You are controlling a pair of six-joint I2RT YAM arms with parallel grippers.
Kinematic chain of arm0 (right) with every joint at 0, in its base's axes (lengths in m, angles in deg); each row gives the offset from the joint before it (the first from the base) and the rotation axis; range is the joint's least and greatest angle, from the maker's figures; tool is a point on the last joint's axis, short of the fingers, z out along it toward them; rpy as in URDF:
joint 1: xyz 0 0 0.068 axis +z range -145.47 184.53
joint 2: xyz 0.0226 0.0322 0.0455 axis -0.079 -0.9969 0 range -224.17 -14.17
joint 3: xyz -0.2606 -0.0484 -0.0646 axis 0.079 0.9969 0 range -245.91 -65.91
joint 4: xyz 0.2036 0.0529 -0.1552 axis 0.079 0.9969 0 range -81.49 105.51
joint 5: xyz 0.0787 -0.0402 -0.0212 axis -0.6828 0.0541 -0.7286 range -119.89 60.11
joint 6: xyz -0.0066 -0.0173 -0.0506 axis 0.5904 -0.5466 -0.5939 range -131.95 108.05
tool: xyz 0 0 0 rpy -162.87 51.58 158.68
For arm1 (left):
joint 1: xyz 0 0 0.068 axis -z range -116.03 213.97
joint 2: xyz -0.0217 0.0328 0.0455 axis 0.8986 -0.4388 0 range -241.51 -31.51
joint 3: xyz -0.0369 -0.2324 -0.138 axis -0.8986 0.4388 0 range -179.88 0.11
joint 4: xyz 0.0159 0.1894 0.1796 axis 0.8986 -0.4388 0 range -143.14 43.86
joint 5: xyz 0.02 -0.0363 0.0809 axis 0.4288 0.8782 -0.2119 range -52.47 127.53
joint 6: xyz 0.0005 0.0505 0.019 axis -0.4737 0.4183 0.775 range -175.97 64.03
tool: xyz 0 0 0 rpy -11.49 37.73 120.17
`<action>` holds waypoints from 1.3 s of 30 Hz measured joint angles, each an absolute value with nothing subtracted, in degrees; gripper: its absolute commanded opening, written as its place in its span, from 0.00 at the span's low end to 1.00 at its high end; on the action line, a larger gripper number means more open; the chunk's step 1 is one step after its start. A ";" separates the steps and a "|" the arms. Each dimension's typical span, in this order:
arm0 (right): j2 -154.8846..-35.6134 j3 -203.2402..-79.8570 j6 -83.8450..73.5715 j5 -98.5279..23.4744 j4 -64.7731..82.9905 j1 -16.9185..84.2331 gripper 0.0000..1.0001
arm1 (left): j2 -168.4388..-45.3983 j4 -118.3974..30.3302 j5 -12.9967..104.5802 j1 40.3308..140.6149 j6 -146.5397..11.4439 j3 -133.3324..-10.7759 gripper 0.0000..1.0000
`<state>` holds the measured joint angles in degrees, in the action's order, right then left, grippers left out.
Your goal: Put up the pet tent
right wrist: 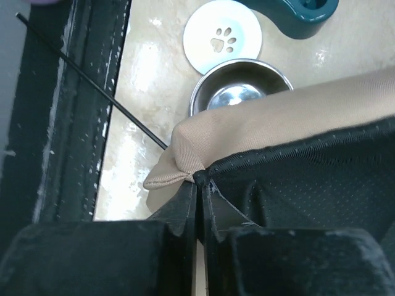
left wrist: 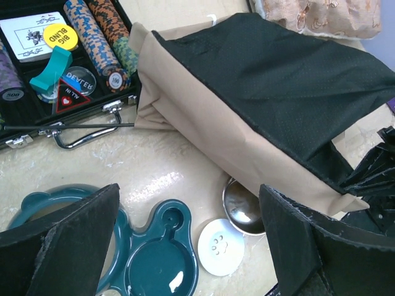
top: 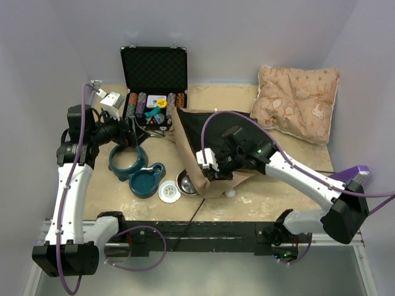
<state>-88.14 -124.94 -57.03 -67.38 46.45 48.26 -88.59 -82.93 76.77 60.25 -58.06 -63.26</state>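
Note:
The pet tent [top: 213,132] lies collapsed in the middle of the table, tan canvas outside and black lining facing up. Its white pom-pom [top: 230,193] rests at the near edge. My right gripper [top: 213,168] is shut on the tent's near hem; in the right wrist view the gripper [right wrist: 199,185] pinches the corner where tan canvas [right wrist: 247,132] meets black lining [right wrist: 308,179]. A thin black pole [right wrist: 92,83] sticks out from under that corner. My left gripper [top: 137,132] is open and empty, left of the tent [left wrist: 259,92]; another pole [left wrist: 68,126] lies ahead of it.
An open poker chip case [top: 153,92] stands at the back left. A teal bowl stand [top: 128,161], teal dish [left wrist: 154,259], white paw-print lid [left wrist: 221,246] and steel bowl [left wrist: 242,206] lie near the tent's left side. A beige pillow [top: 296,102] sits back right.

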 measured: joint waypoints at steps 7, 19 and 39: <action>-88.14 -132.41 -47.96 -68.89 46.14 43.51 0.00 | -87.83 -79.06 77.39 60.25 -61.27 -61.88 1.00; -92.97 -160.35 -40.35 -77.00 47.01 23.60 0.00 | -86.21 -67.37 82.85 60.22 -61.33 -62.76 0.94; -101.15 -173.88 -25.82 -85.33 44.11 16.06 0.00 | -78.45 2.42 101.82 69.67 -97.73 -52.99 0.66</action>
<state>-101.15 -173.88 -25.82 -85.33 44.11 16.06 -78.45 2.42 101.82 69.67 -97.73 -52.99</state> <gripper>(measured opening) 0.015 0.714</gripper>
